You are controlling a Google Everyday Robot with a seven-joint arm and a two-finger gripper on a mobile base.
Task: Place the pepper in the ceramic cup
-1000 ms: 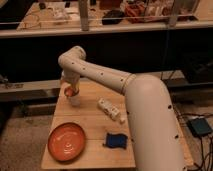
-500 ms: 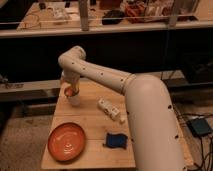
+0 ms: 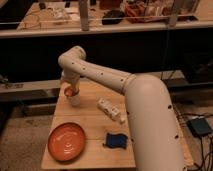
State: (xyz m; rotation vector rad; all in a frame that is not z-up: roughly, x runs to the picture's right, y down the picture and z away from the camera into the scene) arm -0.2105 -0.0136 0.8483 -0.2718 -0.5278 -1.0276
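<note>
The small white ceramic cup (image 3: 74,99) stands near the far left corner of the wooden table (image 3: 95,127). The small orange-red pepper (image 3: 69,91) sits right at the cup's mouth. My gripper (image 3: 70,88) hangs straight down over the cup, at the end of the white arm (image 3: 115,80) that reaches in from the right. The gripper's tip is at the pepper.
A large flat orange plate (image 3: 66,141) lies at the front left of the table. A white elongated boxy object (image 3: 111,110) lies in the middle. A dark blue object (image 3: 116,140) lies in front of it. My arm's bulky white link (image 3: 150,125) covers the table's right side.
</note>
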